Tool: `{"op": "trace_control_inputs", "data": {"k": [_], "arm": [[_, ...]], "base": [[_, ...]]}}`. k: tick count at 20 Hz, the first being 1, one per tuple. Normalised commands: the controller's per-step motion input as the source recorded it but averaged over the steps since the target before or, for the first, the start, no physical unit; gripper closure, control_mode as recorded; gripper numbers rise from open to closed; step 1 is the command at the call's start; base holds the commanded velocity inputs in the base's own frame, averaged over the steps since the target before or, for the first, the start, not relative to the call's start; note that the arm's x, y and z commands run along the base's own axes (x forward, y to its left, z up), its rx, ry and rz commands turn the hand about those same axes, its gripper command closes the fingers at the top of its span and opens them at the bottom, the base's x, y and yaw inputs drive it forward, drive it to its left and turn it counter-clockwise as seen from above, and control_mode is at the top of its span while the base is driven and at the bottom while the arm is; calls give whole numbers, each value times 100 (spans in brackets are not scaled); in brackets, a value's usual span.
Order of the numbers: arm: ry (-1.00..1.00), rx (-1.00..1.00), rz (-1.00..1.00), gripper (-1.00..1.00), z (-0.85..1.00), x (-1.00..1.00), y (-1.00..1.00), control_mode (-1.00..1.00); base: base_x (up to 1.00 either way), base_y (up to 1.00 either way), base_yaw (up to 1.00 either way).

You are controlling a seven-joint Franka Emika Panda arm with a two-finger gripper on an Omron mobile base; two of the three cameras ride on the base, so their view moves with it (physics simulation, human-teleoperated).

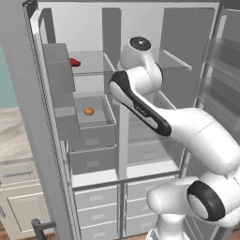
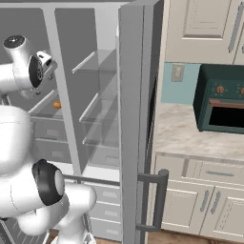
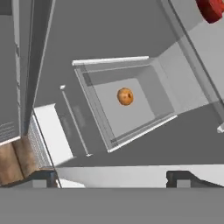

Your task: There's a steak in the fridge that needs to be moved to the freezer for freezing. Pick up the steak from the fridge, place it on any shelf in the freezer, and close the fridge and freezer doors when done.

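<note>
The steak (image 1: 74, 62), a small red slab, lies on a clear glass shelf at the upper left of the freezer (image 1: 89, 28), the left half of the grey appliance. In the hand view the steak (image 3: 212, 8) sits in the top right corner, well away from my gripper (image 3: 113, 177). The gripper is open, its dark fingertips (image 3: 43, 177) spread wide with nothing between them. The fridge (image 1: 183, 33) is the right half. The freezer door (image 1: 28, 117) and the fridge door (image 2: 136, 119) both stand open. My arm's wrist (image 1: 139, 44) is raised in front of the divider.
A small round orange item (image 3: 125, 96) rests in a grey box bin (image 1: 96, 123) below the steak's shelf. Grey drawers (image 1: 96, 206) fill the bottom. Right of the fridge door's bar handle (image 2: 159, 200) are beige cabinets (image 2: 209, 200), a counter and a teal oven (image 2: 221, 100).
</note>
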Motion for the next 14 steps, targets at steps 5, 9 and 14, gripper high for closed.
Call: {"op": "trace_control_inputs", "data": {"k": [5,9,14], "arm": [[-37,43,-14,-100,24,-87,-25,-100],[-3,41,-25,-100,59,-53,-26,-100],[2,40,-39,-100,68,-41,-32,-100]], "base": [[0,0,0],[0,0,0],[0,0,0]]}}
